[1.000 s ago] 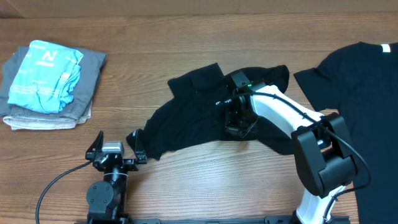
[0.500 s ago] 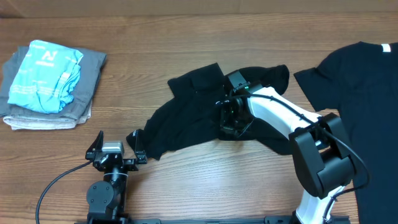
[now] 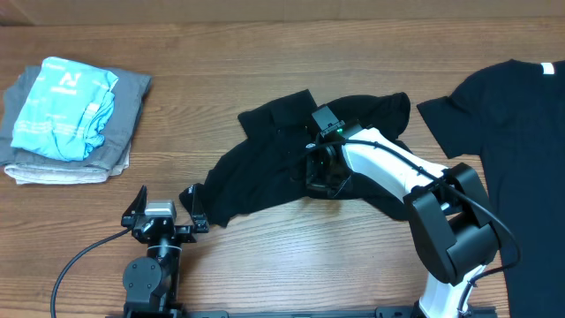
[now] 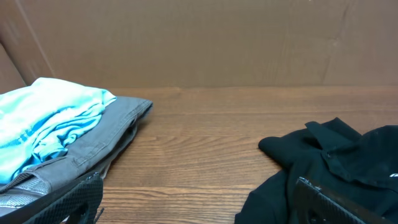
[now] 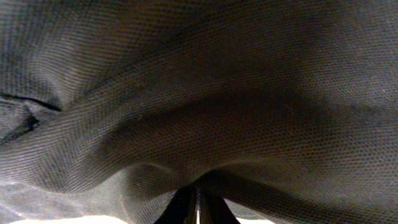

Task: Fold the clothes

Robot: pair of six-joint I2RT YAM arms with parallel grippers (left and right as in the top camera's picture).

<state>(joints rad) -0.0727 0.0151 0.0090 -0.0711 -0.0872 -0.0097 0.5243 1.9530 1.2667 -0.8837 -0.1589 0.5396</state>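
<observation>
Overhead: a crumpled black T-shirt (image 3: 265, 168) lies in a heap at the middle of the wooden table (image 3: 265, 53). The right arm, white with black joints, reaches from the front edge onto it. The right gripper (image 3: 320, 180) is down in the cloth near the middle of the heap, dark against dark, so its fingers cannot be read here. A second black T-shirt (image 3: 521, 168) lies spread flat at the right edge, with a white neck label (image 3: 549, 69) at its top. At far left sits a folded grey garment (image 3: 132, 97) with a light blue garment (image 3: 62, 106) on top. The left gripper (image 3: 164, 215) rests near the front edge, its fingers spread wide, just beside the heap's lower left tip.

Left wrist: the spread fingers (image 4: 62, 200) frame bare table. The blue and grey pile is on the left and the crumpled black T-shirt on the right.

Right wrist: black knit cloth fills the view. The fingers (image 5: 186, 210) are pressed together, pinching a fold of it.
</observation>
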